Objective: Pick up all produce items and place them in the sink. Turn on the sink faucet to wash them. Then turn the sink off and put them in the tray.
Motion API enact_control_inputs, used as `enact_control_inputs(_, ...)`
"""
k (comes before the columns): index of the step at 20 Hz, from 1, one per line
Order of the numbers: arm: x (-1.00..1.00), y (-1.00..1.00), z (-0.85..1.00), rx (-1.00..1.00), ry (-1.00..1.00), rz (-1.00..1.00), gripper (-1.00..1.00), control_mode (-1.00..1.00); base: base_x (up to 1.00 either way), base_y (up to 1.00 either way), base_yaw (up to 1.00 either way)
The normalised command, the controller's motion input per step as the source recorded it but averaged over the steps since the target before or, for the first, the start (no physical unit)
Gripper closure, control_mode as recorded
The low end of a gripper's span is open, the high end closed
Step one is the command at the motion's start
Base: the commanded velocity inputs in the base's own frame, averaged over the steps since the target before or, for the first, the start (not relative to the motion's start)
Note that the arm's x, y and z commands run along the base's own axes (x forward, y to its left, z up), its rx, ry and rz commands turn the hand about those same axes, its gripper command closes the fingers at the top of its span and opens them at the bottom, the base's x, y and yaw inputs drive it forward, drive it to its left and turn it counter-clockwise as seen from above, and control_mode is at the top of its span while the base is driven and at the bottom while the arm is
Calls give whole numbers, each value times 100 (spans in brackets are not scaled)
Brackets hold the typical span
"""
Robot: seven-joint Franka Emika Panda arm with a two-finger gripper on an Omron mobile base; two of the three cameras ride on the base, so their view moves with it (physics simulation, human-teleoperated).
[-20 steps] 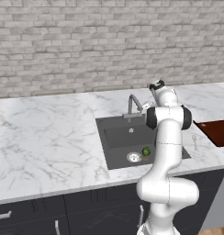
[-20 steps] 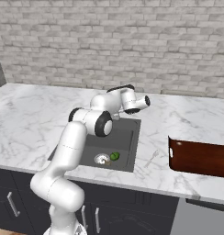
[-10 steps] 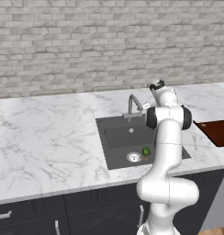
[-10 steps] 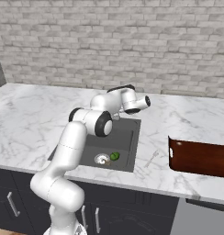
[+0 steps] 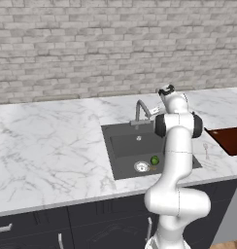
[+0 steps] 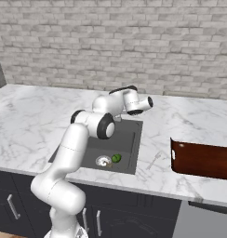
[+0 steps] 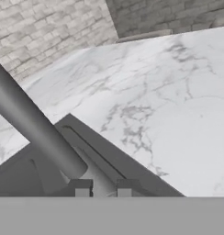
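Jaws barely parted, nothing pinched: gripper point(image 7: 99, 187) poised by the free end of the sink faucet's spout; judged step is working the faucet, so nudge the smooth grey cylindrical lever sideways with light, steady contact, avoiding slip on bare metal. Below in the matte dark sink point(image 5: 121, 147): glossy round green fruit point(image 5: 155, 160) beside the silver drain point(image 5: 141, 167). Beyond on veined white marble: flat reddish-brown tray point(image 5: 231, 139).

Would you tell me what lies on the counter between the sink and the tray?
In the left base view, a silver fork lies on the white marble counter between the sink and the tray.
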Motion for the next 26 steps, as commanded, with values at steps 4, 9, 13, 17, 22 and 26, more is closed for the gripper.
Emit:
enact_control_inputs(4,0,-29,-32,0,12,-6,100,-100,0,0,0)
enact_control_inputs(9,0,-36,-37,0,9,-5,100,-100,0,0,0)
enact_control_inputs(13,0,-41,-40,0,5,-5,100,-100,0,0,0)
enact_control_inputs(17,0,-46,-41,0,3,-6,100,-100,0,0,0)
enact_control_inputs(22,-16,-37,-30,1,1,-11,100,-100,0,0,0)
enact_control_inputs(26,-11,-41,-34,0,1,-12,100,-100,0,0,0)
